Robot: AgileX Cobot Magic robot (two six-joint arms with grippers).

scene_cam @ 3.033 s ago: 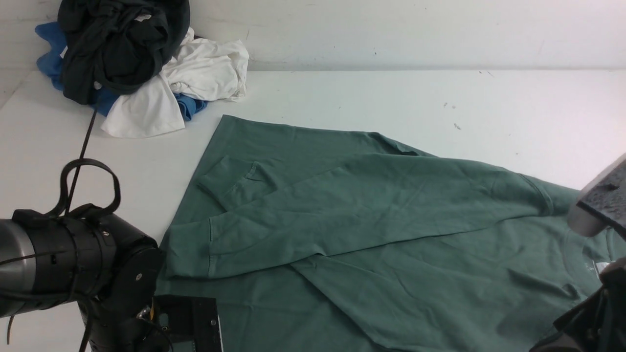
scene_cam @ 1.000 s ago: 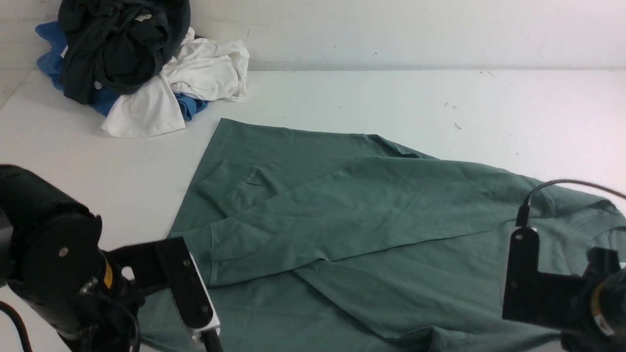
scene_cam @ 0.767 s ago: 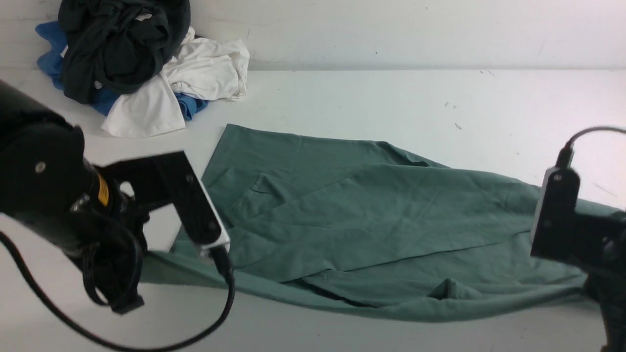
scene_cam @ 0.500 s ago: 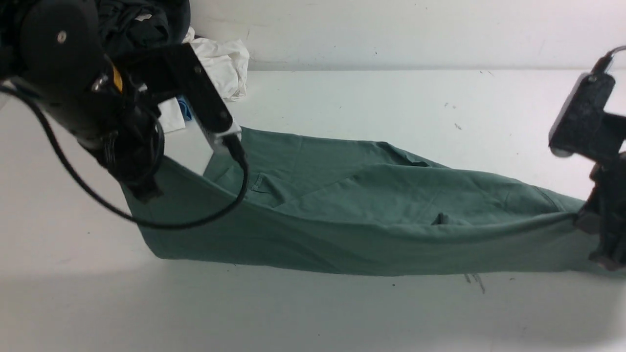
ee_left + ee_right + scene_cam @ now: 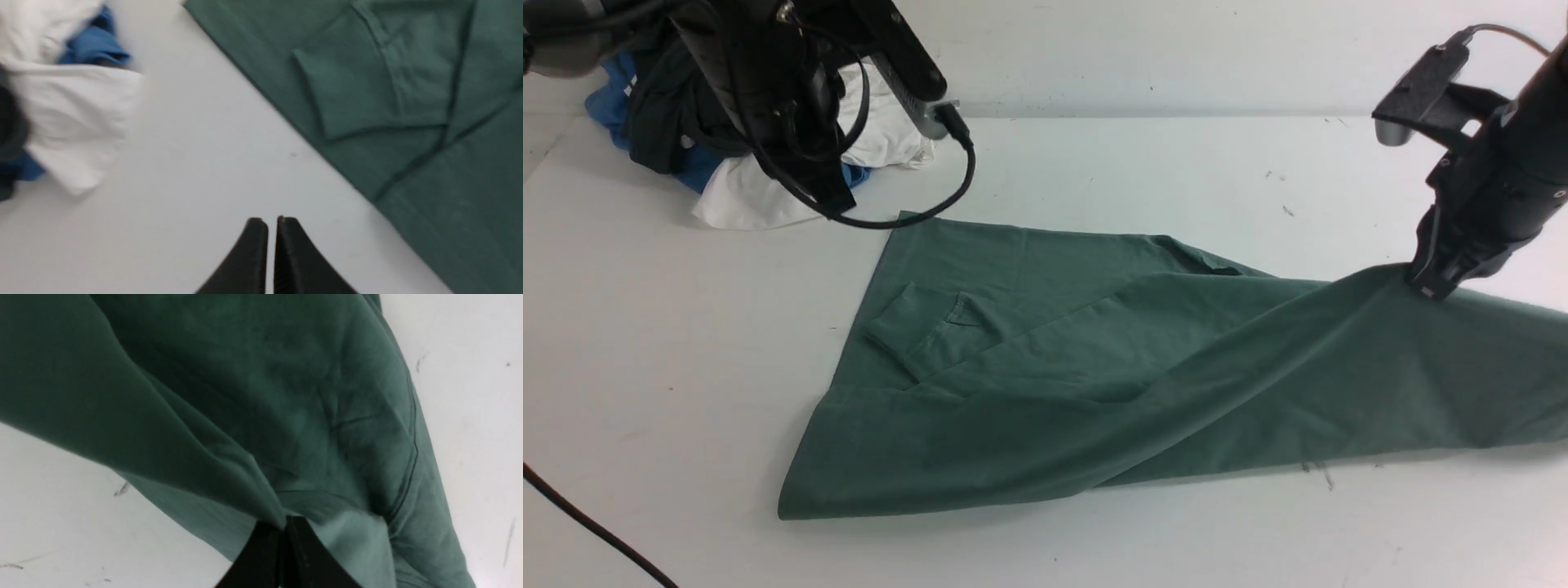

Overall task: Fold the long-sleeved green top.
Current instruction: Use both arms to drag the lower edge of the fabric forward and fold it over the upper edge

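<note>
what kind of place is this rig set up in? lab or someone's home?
Probably a lab test bench, not a home: a scuffed white table against a plain white wall, a heap of spare garments dumped in the far left corner, and the green long-sleeved top laid out.

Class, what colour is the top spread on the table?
The top is sage green; front view shows it best.

Left arm [image 5: 760,73], right arm [image 5: 1494,188] outstretched, jaws together

And the right tool [image 5: 1429,286] pinches the green long-sleeved top [image 5: 1094,392], holding a peak of cloth above the white counter [image 5: 1094,163]. The left tool [image 5: 837,200] hangs by the clothes pile [image 5: 760,192], just off the top's far corner.
</note>
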